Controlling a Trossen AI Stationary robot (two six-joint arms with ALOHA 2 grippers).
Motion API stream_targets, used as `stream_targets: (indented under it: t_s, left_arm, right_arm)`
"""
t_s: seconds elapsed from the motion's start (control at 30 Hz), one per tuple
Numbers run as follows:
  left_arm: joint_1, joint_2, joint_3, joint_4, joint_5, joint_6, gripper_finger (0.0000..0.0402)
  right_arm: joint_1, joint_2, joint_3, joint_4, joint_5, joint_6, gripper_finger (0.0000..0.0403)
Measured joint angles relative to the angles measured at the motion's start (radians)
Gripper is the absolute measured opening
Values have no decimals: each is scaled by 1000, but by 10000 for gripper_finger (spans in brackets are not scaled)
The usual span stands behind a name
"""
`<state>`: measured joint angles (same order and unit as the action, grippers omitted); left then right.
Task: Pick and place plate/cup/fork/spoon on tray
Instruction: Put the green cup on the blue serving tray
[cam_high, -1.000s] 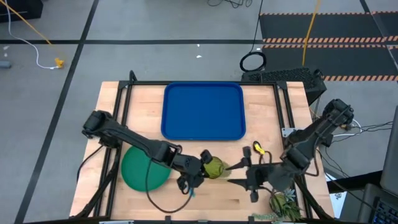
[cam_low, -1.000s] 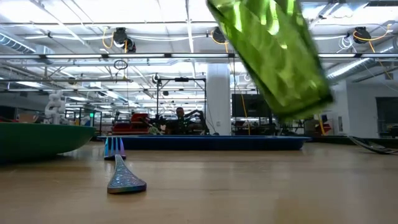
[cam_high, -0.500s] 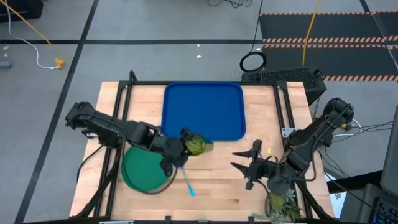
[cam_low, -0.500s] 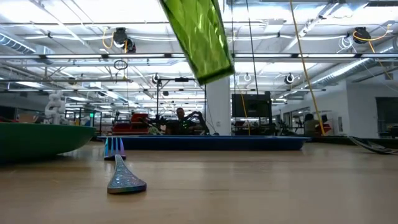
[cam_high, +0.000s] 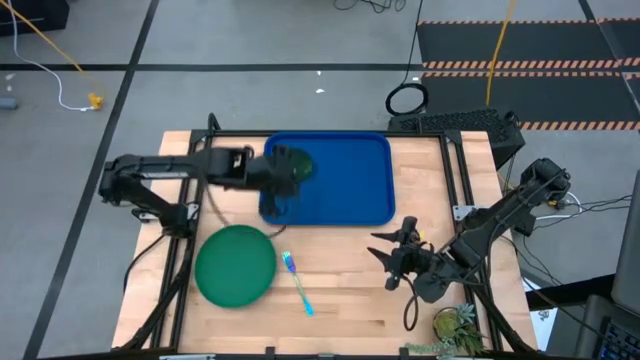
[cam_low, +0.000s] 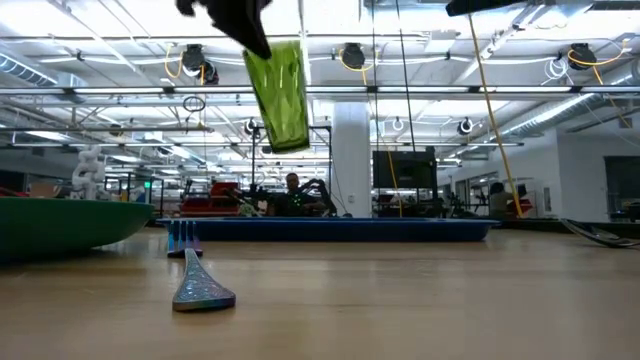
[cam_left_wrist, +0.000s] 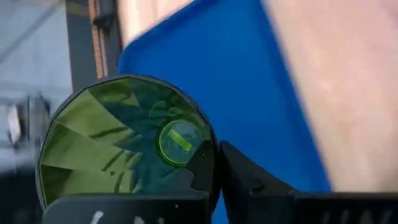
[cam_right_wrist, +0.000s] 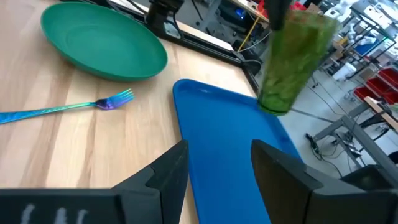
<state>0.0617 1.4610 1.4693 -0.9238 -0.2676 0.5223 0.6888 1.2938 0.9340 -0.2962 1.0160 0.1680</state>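
- High view: the left gripper (cam_high: 283, 170) hangs over the left side of the tray (cam_high: 350, 190), its fingers clamped on the cup (cam_high: 293, 165). The plate (cam_high: 235, 264) lies on the table near and left of the tray, apart from it. The fork (cam_high: 297, 283) lies just right of the plate, tines toward the tray. The right gripper (cam_high: 392, 253) sits near the tray's near right corner, fingers spread, nothing between them. A plant (cam_high: 460, 325) stands at the table's near right edge. No spoon shows.
- Low view: the cup (cam_low: 277, 92) hangs in the air, tilted slightly, held at its top by dark fingers (cam_low: 232, 18), well above the tray (cam_low: 330, 229). The plate (cam_low: 60, 224) rests at left; the fork (cam_low: 195, 275) lies on the wood, handle end nearest the camera.
- Left wrist view: the cup (cam_left_wrist: 118, 146) is seen from its open end, gripped between the fingers (cam_left_wrist: 249, 183), with the tray (cam_left_wrist: 249, 81) below it.
- Right wrist view: its own fingers (cam_right_wrist: 165, 171) stand wide apart and hold nothing. Beyond them lie the tray (cam_right_wrist: 230, 155), the fork (cam_right_wrist: 68, 109) and the plate (cam_right_wrist: 102, 43); the cup (cam_right_wrist: 292, 59) hangs above the tray's far part, clear of it.
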Motion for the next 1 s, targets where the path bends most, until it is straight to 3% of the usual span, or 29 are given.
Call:
stream_targets:
  t_s: [0.27, 0.47, 0.7, 1.0]
  left_arm:
    - [293, 1, -82, 42, 67, -4, 8]
    - [449, 1, -242, 224, 154, -1, 13]
    - [518, 1, -363, 394, 171, 50, 8]
    - [572, 1, -367, 380, 248, 82, 8]
  right_arm:
    - [0, 0, 0, 0, -3, -3, 167]
    - [0, 0, 0, 2, -4, 2, 167]
    - [0, 0, 0, 46, -5, -24, 167]
    - [0, 0, 0, 45, -5, -31, 167]
